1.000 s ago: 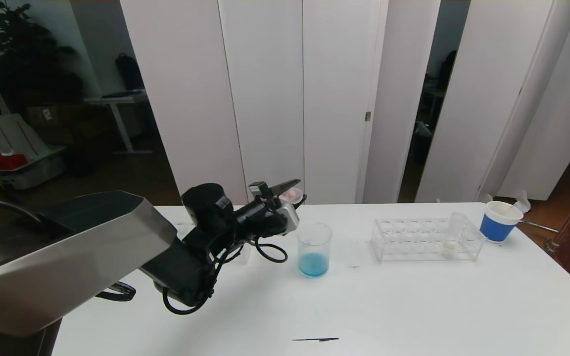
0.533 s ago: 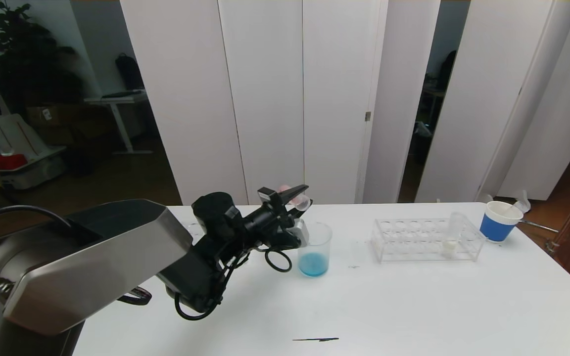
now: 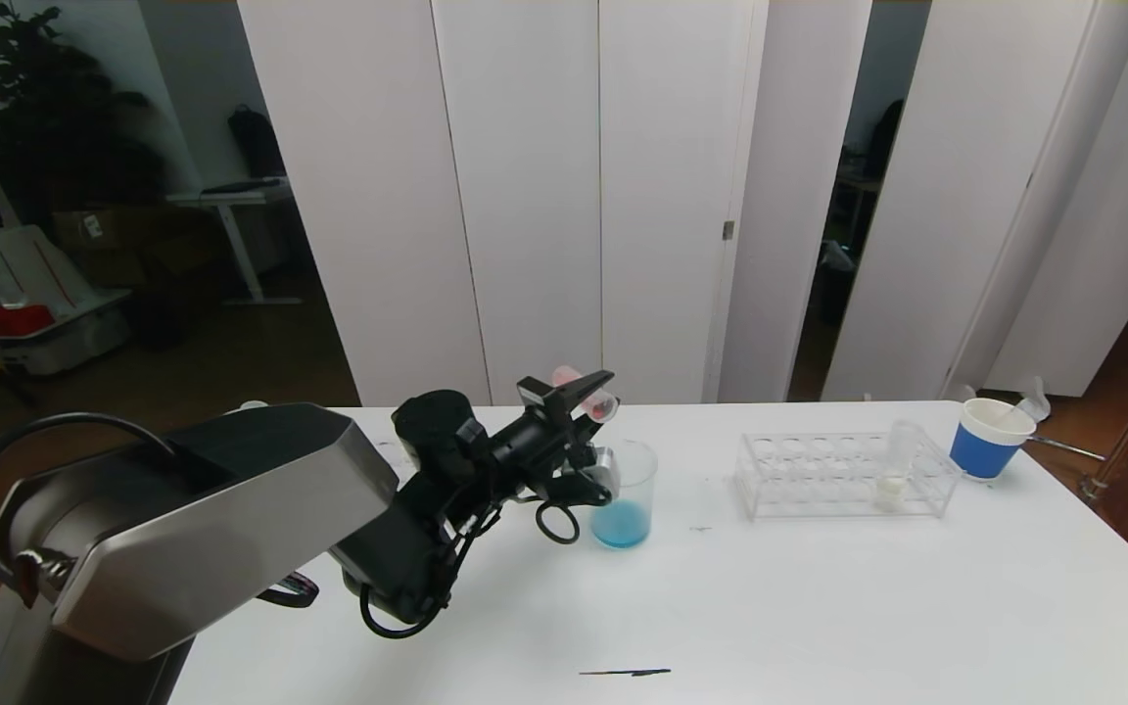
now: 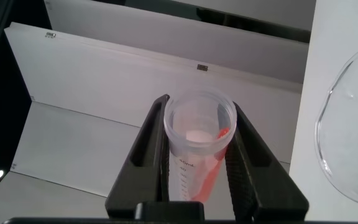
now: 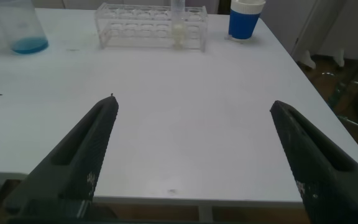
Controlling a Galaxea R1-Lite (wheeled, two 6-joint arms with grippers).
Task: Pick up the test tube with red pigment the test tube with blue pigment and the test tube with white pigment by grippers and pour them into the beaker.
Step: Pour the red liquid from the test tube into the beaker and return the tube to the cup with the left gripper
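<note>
- Head view: left gripper [image 3: 591, 390] is clamped on the test tube with red pigment [image 3: 586, 392], tipped sideways just above the beaker [image 3: 623, 493], which has blue liquid at the bottom
- test tube with white pigment [image 3: 893, 468] stands upright in the clear rack [image 3: 843, 477], blue paper cup [image 3: 988, 437] beside it
- right gripper [image 5: 191, 155] hangs low over the table's [image 3: 819, 607] near edge, jaws spread wide, holding nothing

worktop [image 3: 819, 607]: white | beaker [image 3: 622, 493]: clear, blue liquid | paper cup [image 3: 987, 437]: blue, white rim | left pincer [image 3: 587, 394]: black | held tube [image 4: 197, 149]: clear, orange-red streak
</note>
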